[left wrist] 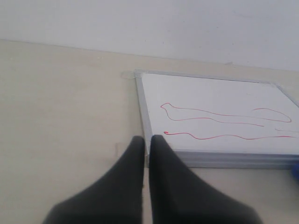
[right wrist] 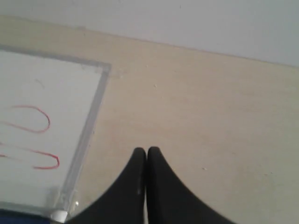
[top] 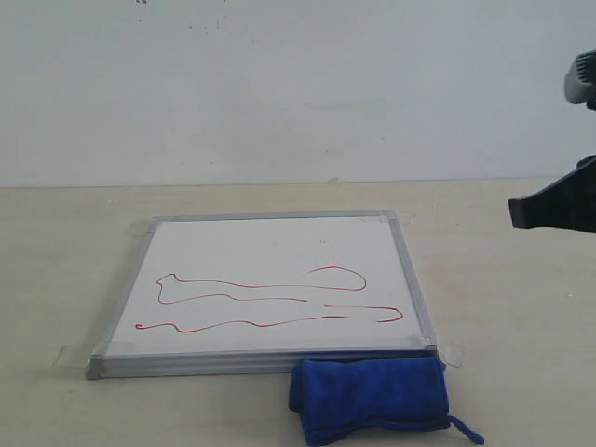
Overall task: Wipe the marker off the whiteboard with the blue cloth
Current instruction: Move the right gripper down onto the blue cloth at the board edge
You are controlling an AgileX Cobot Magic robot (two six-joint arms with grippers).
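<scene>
The left gripper (left wrist: 147,142) is held empty, fingers together, above the table (top: 503,307) off the left near corner of the whiteboard (top: 270,244). Across the board, the marker (top: 242,323) is drawn in long loops running side to side. The blue cloth (top: 368,391) is laid against the near frame, below the board's right half, its long axis along that edge. The right gripper (right wrist: 147,151), likewise closed on nothing, is held beyond the right frame. The cloth is judged nearer to this arm.
</scene>
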